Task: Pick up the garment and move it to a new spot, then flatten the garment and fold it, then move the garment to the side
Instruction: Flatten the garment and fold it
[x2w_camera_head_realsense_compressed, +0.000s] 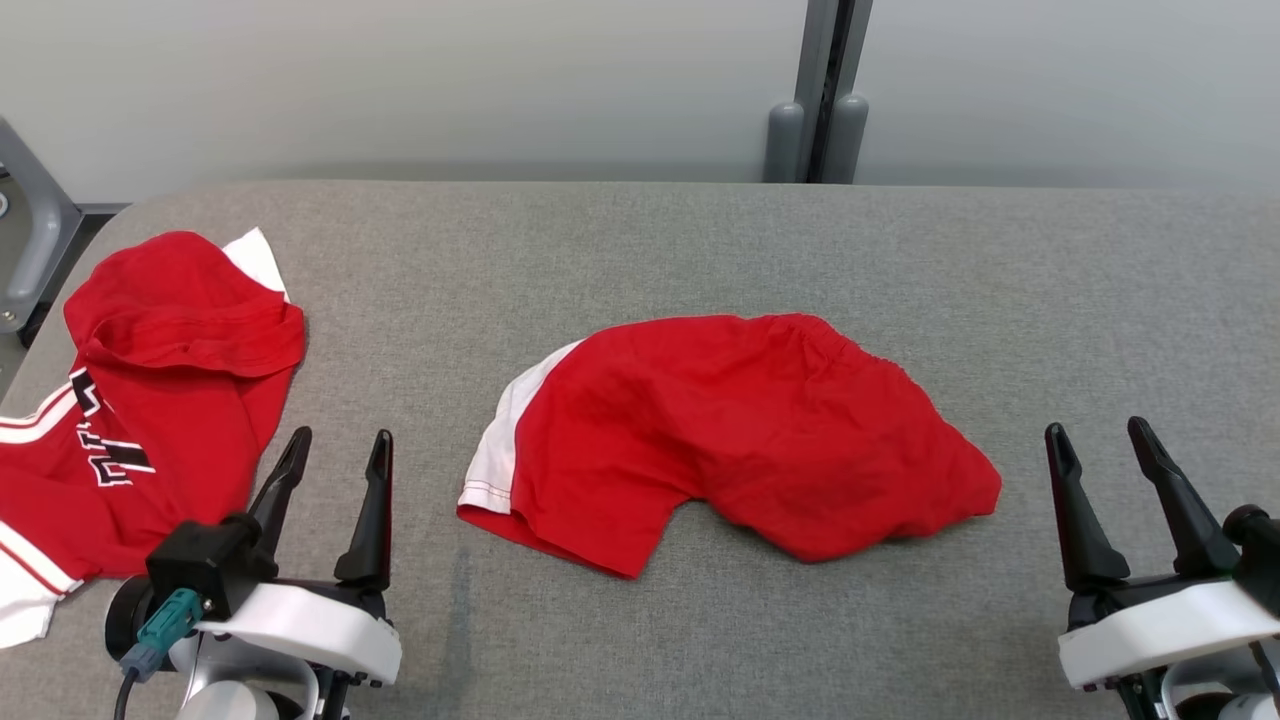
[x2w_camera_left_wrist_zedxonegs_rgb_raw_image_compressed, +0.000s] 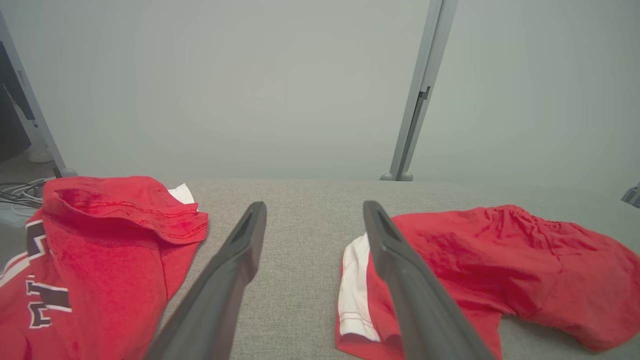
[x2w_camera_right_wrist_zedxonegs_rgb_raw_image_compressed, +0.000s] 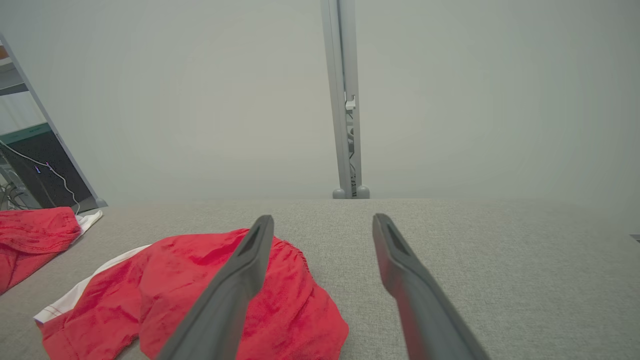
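Lying crumpled near the middle of the grey surface (x2w_camera_head_realsense_compressed: 640, 250), the red shorts (x2w_camera_head_realsense_compressed: 740, 430) are taken to be the task's garment. They are bunched toward three o'clock, with one leg and its white side panel spread toward eight o'clock. No flattening or folding is seen on them: the waistband is rucked and the cloth is humped. Whether this is already the new spot cannot be told, so the task is judged to be near its beginning, with the flattening, the fold and the move to the side all left to be done.

The left pincer (x2w_camera_head_realsense_compressed: 341, 437) is held wide and empty at seven o'clock of the head view, near the white hem but apart from it. The right pincer (x2w_camera_head_realsense_compressed: 1097, 427) is likewise held wide and empty at four o'clock, near the bunched end.

A red jersey (x2w_camera_head_realsense_compressed: 170, 380) with white trim is heaped at nine o'clock, well apart from the shorts. No container is made out; both garments are laid directly on the surface.
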